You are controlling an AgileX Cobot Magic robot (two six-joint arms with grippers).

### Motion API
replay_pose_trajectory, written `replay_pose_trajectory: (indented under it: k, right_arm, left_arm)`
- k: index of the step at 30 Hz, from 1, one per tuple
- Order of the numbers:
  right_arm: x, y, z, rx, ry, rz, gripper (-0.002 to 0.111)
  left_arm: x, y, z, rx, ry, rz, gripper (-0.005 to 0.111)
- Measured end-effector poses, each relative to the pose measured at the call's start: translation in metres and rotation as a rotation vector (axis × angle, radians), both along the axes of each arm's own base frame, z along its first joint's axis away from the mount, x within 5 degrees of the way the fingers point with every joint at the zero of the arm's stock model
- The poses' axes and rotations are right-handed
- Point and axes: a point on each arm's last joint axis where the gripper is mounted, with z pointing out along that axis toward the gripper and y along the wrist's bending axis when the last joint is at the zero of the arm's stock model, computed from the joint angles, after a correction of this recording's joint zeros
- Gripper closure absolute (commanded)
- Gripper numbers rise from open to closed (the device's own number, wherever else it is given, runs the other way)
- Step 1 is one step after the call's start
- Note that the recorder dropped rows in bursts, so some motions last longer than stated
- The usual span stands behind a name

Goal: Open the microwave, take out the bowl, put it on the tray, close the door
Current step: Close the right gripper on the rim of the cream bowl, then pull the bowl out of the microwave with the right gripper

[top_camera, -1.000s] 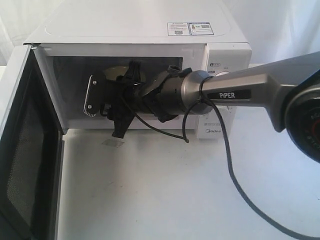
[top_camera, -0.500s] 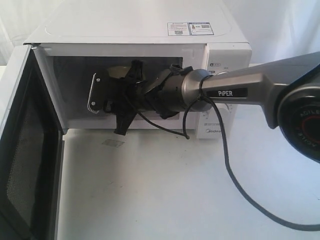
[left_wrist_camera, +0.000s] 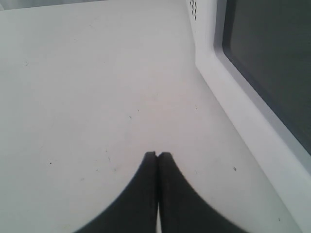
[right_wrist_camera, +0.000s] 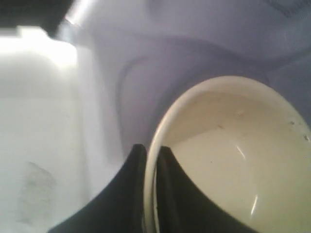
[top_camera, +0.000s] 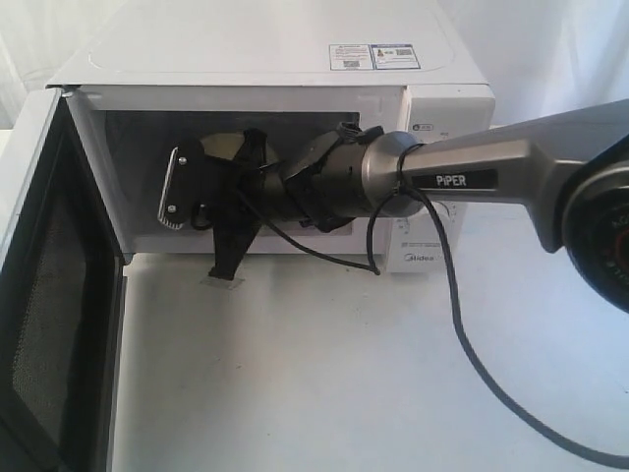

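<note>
right gripper (right_wrist_camera: 151,149) pinches bowl (right_wrist_camera: 233,160) rim inside microwave (top_camera: 265,59), ready for withdrawal | door (top_camera: 49,295) wide open; path clear | left gripper (left_wrist_camera: 157,155) closed; empty

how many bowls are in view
1: the bowl is inside the microwave, its rim pinched by the right end effector. The arm blocks part of the cavity, so another could be hidden.
</note>
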Motion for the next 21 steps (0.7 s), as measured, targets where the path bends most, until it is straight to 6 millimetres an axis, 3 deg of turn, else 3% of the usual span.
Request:
replay_pose_trajectory:
  k: [5,12,16,21]
  right_arm:
    - [-0.027,0.002,0.017,0.066,0.075,0.023,0.108]
    - [-0.06,-0.011,0.047,0.105,0.086,0.02,0.108]
    - [-0.09,-0.017,0.068,0.156,0.117,0.032,0.108]
    - [-0.131,-0.032,0.079,0.2,0.197,0.028,0.108]
  left_arm:
    - [0.0,0.0,0.0,0.0,0.0,0.0,0.107]
    - [0.0,0.0,0.0,0.0,0.0,0.0,0.107]
    - [0.0,0.0,0.0,0.0,0.0,0.0,0.107]
    - [0.0,0.0,0.0,0.0,0.0,0.0,0.107]
